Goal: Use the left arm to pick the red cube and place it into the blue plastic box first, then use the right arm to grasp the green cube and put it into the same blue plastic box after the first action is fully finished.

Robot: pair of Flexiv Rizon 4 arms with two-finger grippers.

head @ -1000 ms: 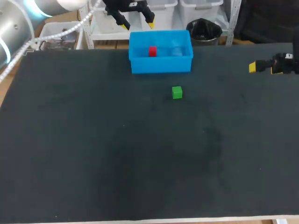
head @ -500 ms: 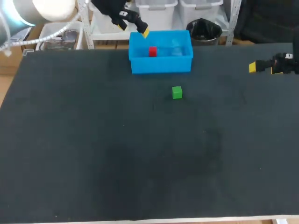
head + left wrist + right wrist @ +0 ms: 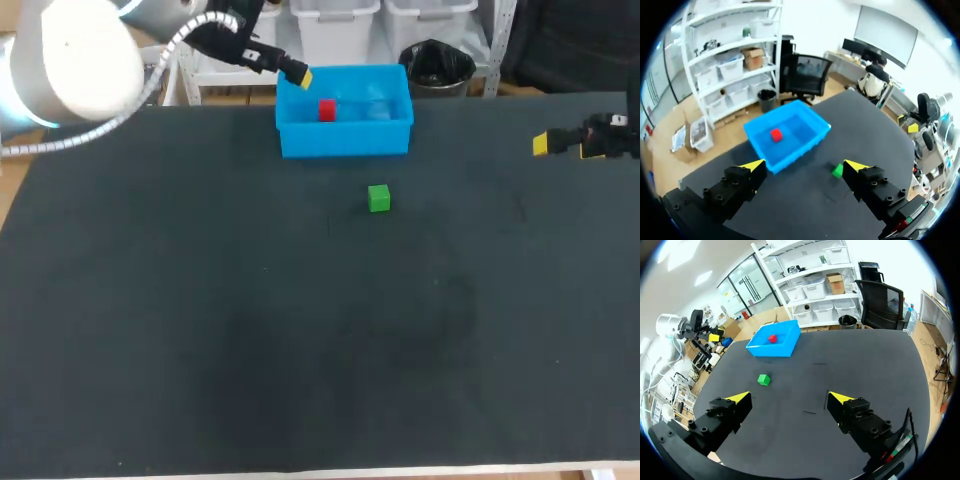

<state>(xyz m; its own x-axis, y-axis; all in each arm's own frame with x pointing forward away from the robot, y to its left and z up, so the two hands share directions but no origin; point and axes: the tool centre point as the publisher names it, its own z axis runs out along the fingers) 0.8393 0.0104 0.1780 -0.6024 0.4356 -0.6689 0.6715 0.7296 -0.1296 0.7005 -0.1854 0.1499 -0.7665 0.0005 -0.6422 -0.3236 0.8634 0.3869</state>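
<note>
Dark tabletop [image 3: 200,330], head view: the red cube [image 3: 327,110] lies inside the blue box [image 3: 345,140], and the green cube [image 3: 378,198] sits just in front of that box. Your left arm [image 3: 70,60] has its jaws at the box's rear left corner. Your right arm [image 3: 610,135] stands at the right edge, well apart from the green cube.

Left wrist view: jaws spread, empty.

Right wrist view: jaws spread, empty. The green cube [image 3: 763,379] lies ahead, toward the left finger's side, so you would likely reach forward and leftward.
</note>
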